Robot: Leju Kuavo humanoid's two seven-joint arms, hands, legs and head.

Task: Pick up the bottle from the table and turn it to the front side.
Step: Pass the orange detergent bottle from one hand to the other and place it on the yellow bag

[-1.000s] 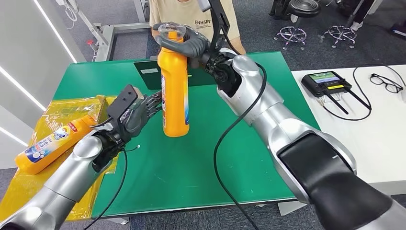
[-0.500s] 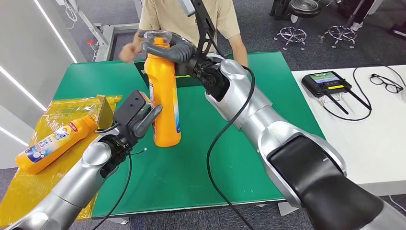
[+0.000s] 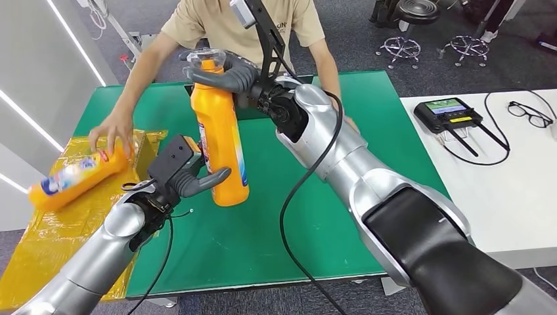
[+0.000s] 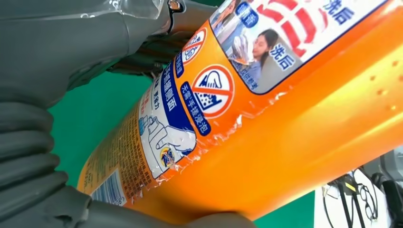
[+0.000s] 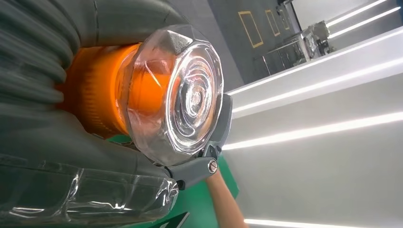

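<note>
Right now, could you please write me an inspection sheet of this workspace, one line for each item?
Surface: green table mat, with a yellow plastic sheet at its left end.
Job's things: tall orange plastic bottle with a clear cap, upright; its base looks just above the mat.
Clutter: second orange bottle over the yellow sheet, gripped by a person's hand.
Hands: right hand grips the upright bottle's neck; left hand is wrapped around its lower body.
Cables: black cable along the right arm; thin one by the left arm.
Surroundings: white table with a handheld controller and black glasses; stools behind.
</note>
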